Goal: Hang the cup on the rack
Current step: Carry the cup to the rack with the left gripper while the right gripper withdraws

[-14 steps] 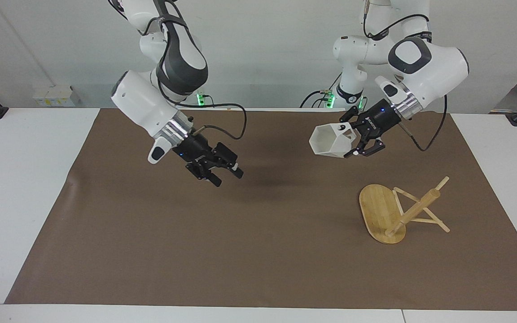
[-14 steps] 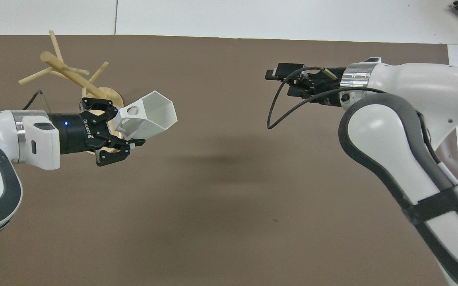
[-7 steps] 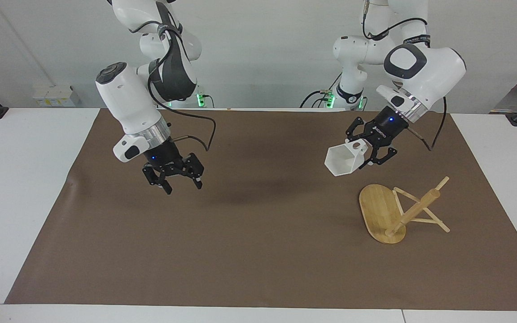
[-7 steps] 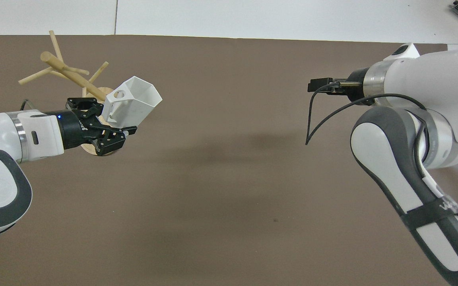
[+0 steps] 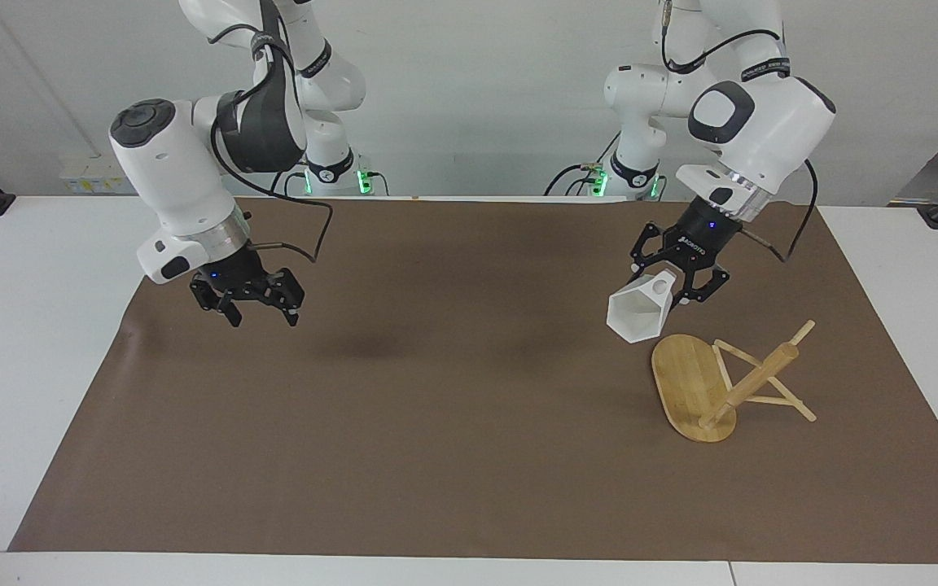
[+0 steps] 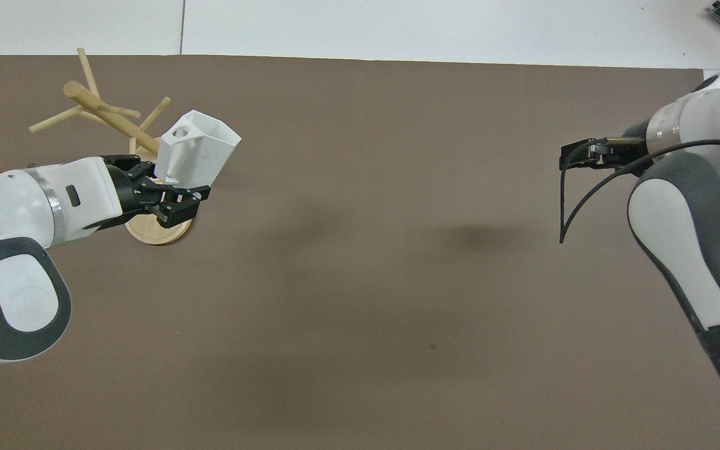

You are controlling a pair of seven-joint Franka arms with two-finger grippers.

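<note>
Likely a robotics lab: two white robot arms (image 5: 192,179) mounted at a white surface (image 5: 29,325) covered by a brown mat (image 5: 469,423), bare white wall (image 5: 477,81).

A brown mat (image 5: 436,423) covered most of the table (image 5: 37,342). The rack (image 5: 717,382) stood on the mat toward the left arm's end of the table. The cup (image 5: 640,313) hung in the air in the left gripper (image 5: 675,277), over the mat just beside the rack's base, at the edge of the base nearer to the robots, its mouth tilted downward and away from the robots. The right gripper (image 5: 247,303) hung over the mat toward the right arm's end of the table, well apart from the cup and the rack.
</note>
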